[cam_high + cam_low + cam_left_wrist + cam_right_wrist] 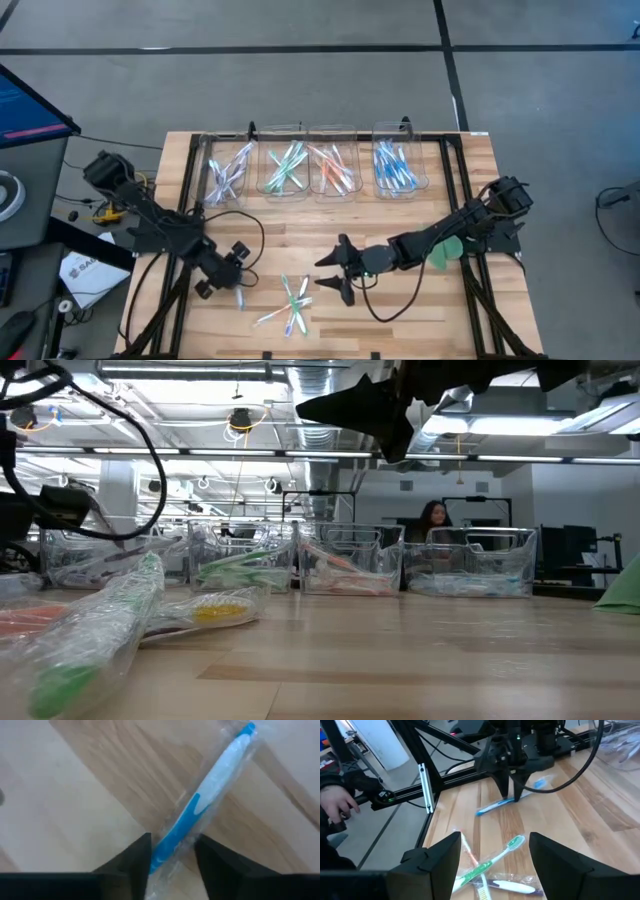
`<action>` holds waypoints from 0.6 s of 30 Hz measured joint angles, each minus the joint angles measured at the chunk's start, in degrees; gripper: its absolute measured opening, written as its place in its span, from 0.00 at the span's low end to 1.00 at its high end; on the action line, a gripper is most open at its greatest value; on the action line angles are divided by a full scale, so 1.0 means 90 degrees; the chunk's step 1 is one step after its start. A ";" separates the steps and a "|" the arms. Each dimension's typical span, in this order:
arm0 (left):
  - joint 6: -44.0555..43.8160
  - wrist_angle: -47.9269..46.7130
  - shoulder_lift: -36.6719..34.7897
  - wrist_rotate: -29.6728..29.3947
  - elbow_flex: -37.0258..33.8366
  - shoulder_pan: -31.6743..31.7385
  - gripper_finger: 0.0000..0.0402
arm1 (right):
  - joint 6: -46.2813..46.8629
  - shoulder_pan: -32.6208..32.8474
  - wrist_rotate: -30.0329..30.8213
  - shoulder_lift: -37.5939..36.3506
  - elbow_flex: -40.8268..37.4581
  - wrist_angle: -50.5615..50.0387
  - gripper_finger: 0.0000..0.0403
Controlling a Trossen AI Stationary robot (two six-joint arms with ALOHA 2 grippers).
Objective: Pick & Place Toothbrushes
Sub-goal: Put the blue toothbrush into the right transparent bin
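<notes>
In the high view the left arm reaches in from the left edge of the frame, and the left end effector [238,290] sits low on the light wooden slatted table [400,300], at lower left of centre. Its wrist view shows a blue-and-white toothbrush in a clear wrapper [200,810] lying on the wood between the two dark fingers [132,862], which straddle the middle of the brush; whether they are already pressing on it cannot be told. The right wrist view looks across at the same spot: the fingers stand on either side of that toothbrush, which lies flat on the boards.

The right end effector [335,272] hangs near the centre of the high view, its jaws apart and holding nothing. Just to the lower left of it lies a small loose heap of wrapped toothbrushes with green and white handles [290,305], crossed over one another on the table.

Along the upper edge of the table stand four clear plastic bins [310,160] in a row, filled from left to right with purple, green, orange and blue brushes. A flat green leaf-shaped piece [447,250] lies under the right arm. A person's hand [337,802] shows at the left edge of the right wrist view, beyond the table
</notes>
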 joint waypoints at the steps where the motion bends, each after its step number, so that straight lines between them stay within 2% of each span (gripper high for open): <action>1: 0.0019 0.0023 0.0096 0.0135 0.0007 0.0067 0.33 | 0.0000 -0.0005 0.0000 0.0000 0.0000 0.0000 0.57; 7: 0.0384 0.0508 0.0499 0.0381 0.0039 0.0301 0.06 | 0.0000 -0.0005 0.0001 0.0000 0.0000 -0.0001 0.57; 11: 0.0326 0.0656 0.0268 -0.0039 -0.0024 0.0465 0.04 | 0.0000 0.0007 0.0001 0.0000 0.0000 -0.0005 0.57; 18: 0.0079 0.0034 -0.0523 -0.0450 0.0022 0.0670 0.02 | -0.0025 0.0012 0.0001 0.0000 0.0000 -0.0005 0.57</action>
